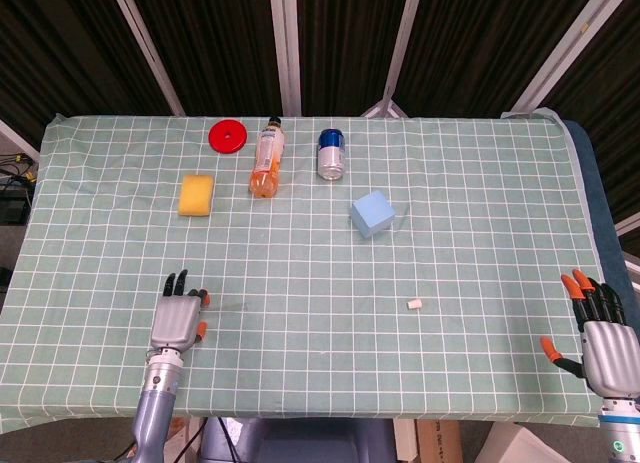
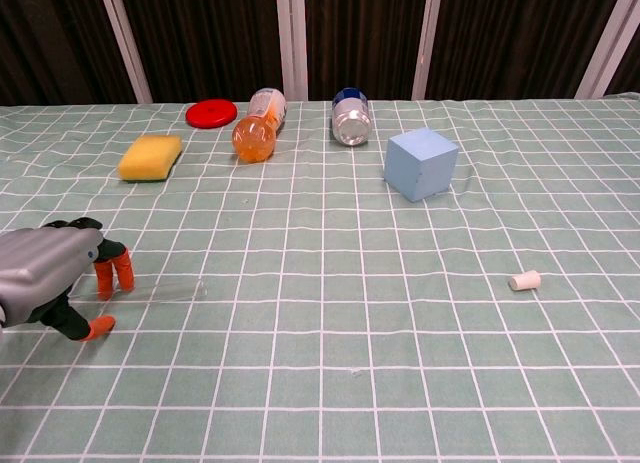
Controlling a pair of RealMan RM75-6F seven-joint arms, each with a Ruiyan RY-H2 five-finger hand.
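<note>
Left hand (image 2: 50,273): fingers curled down over clear tube (image 2: 165,292) lying flat on counter (image 1: 480,233), near-left; grip not made, tube unlifted. Right hand (image 1: 598,333): spread, empty, at far-right edge.

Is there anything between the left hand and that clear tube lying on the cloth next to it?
Nothing visible does. In the chest view the left hand is right over one end of the clear tube, its orange fingertips down at it; whether they touch is unclear. The sponge lies well beyond.
</note>
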